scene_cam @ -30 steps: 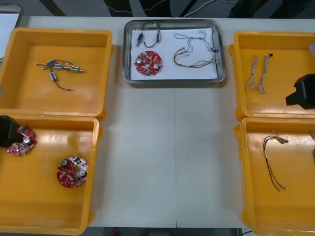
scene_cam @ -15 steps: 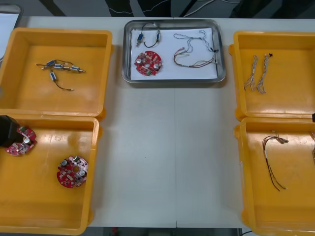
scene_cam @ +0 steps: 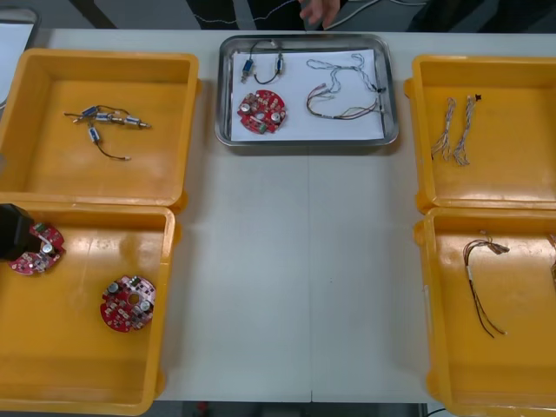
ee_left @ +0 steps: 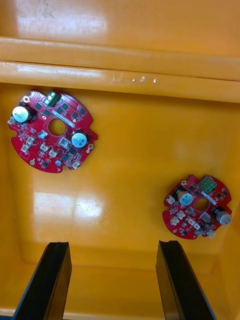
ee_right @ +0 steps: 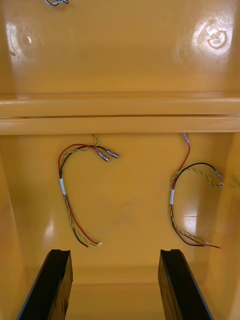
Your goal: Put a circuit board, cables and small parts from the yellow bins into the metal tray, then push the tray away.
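The metal tray (scene_cam: 304, 142), white inside, sits at the far middle of the table. It holds a round red circuit board (scene_cam: 261, 112), small metal parts on a black cable (scene_cam: 261, 65) and thin cables (scene_cam: 343, 87). My left gripper (scene_cam: 12, 233) (ee_left: 114, 282) hangs open over the near left yellow bin (ee_left: 130, 75), above two red circuit boards (ee_left: 51, 131) (ee_left: 198, 206) and touching neither. Over the near right bin, my right gripper (ee_right: 116, 285) is open, with two red and yellow cables (ee_right: 75, 195) (ee_right: 190, 200) lying beyond its fingers.
The far left yellow bin (scene_cam: 104, 56) holds small metal parts (scene_cam: 109, 122). Twisted cables (scene_cam: 456, 130) lie in the far right bin (scene_cam: 486, 62). Two boards (scene_cam: 36, 249) (scene_cam: 127, 303) rest in the near left bin, and two cables (scene_cam: 482, 278) in the near right one.
My right arm, a second ago over the far right bin's outer edge, has drawn back out of the front view. The left gripper has stayed put.
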